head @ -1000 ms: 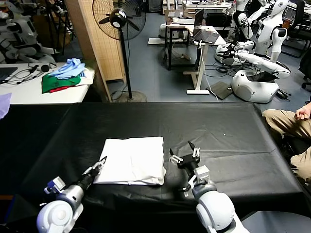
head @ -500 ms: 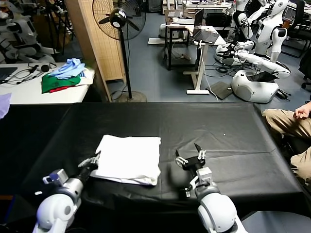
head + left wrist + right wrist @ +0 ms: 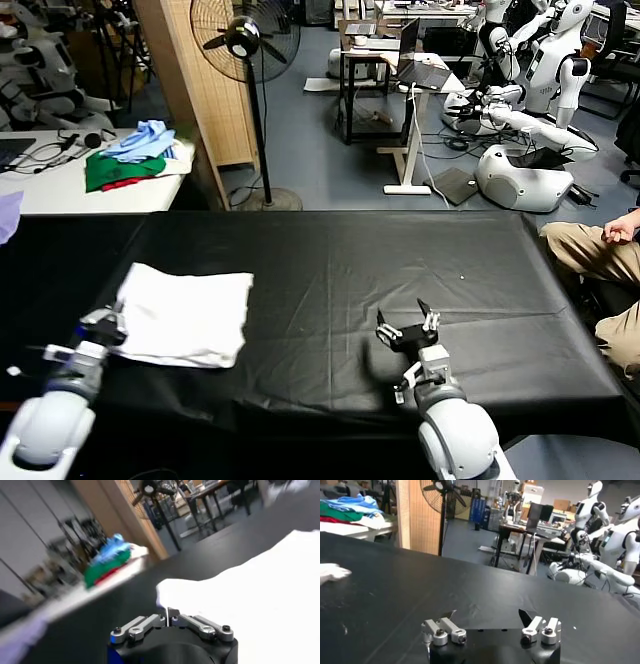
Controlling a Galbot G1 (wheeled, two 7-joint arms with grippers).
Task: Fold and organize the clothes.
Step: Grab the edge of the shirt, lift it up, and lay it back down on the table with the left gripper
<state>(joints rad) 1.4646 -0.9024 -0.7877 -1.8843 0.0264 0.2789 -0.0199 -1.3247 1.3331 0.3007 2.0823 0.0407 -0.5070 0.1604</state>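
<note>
The left gripper (image 3: 108, 325) is closed on the near-left edge of the folded white T-shirt (image 3: 185, 315), it seems by a thin pinch of cloth. The shirt lies flat on the left part of the black table (image 3: 400, 270), spreading away from the fingers. It is soft, light and limp, so the edge is the best hold. The right gripper (image 3: 405, 330) waits open, well apart.

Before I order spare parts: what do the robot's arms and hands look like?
Both arms have rounded, glossy white shells. The left hand and right hand are black, with silver linkage bars held by dark screws and slim black fingers. The left wrist shows a blue band. A white shell covers the right wrist.
</note>
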